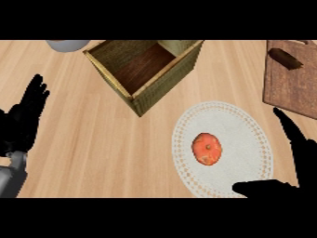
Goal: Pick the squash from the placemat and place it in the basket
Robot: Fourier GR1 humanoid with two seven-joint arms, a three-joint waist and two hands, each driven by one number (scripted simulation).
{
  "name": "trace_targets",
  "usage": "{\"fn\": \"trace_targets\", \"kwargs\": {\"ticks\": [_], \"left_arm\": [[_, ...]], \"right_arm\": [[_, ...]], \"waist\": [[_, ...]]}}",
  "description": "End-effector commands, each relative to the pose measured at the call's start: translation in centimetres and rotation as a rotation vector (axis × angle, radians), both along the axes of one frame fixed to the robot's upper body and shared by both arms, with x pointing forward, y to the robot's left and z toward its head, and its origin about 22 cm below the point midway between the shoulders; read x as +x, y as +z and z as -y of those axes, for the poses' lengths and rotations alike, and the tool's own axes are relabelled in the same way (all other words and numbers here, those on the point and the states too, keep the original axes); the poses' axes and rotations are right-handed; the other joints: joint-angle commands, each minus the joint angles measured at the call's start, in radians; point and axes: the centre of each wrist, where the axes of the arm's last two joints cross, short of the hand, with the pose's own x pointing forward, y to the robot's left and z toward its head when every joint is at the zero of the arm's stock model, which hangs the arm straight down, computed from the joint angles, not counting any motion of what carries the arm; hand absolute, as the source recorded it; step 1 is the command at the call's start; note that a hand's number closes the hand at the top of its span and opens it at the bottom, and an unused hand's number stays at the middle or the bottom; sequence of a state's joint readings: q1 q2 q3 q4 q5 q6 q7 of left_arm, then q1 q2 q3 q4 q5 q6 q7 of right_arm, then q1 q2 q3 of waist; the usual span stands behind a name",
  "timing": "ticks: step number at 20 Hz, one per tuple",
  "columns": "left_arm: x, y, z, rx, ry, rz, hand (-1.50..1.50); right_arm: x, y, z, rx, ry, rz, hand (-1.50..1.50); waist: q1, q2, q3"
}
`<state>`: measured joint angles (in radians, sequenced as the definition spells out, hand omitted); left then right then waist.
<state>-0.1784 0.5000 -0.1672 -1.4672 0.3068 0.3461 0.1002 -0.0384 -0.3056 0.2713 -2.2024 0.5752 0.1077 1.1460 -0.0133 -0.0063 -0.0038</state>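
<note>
Right hand (310, 162) beside squash (207, 148), basket (144, 95) apart

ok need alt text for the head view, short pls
An orange squash lies on a round white placemat, with the open right robot hand beside it. An empty square basket sits behind on the wooden counter; the open left robot hand rests at left.

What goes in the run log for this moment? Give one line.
phase: approach | round orange squash: on white placemat, untouched | right hand: open beside placemat | left hand: open, resting | square woven basket: holds nothing visible
</note>
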Motion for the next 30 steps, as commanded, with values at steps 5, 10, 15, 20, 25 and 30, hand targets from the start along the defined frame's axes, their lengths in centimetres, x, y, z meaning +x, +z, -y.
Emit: {"fn": "trace_targets", "kwargs": {"ticks": [5,10,15,20,25,30], "left_arm": [[0.1,-1.0,0.0,-0.007,-0.021,0.007,0.0],[1.1,-0.7,0.4,-0.005,-0.022,-0.001,0.0],[0.8,-0.6,2.2,0.01,0.0,0.015,0.0],[0.1,0.2,-1.4,-0.015,0.004,0.004,0.0],[1.4,-1.1,-0.2,0.005,-0.015,-0.001,0.0],[2.2,-0.6,-1.0,-0.006,-0.004,0.001,0.0]], "right_arm": [[-2.1,2.3,-1.0,0.031,-0.096,-0.014,-1.5],[0.0,-3.6,-2.0,0.06,-0.091,0.002,-1.5],[1.6,-4.8,-2.4,0.068,-0.073,0.016,-1.5],[-0.7,-7.9,-4.7,0.01,-0.075,0.062,-1.5],[0.6,-6.7,-4.0,-0.001,-0.089,0.096,-1.5],[-0.5,-9.9,-6.0,0.023,-0.085,0.124,-1.5]], "waist": [[0.007,0.005,0.003],[0.01,0.007,0.004],[0.013,0.007,0.004],[0.012,0.005,0.004],[0.01,0.006,0.004],[0.009,0.007,0.004]]}}
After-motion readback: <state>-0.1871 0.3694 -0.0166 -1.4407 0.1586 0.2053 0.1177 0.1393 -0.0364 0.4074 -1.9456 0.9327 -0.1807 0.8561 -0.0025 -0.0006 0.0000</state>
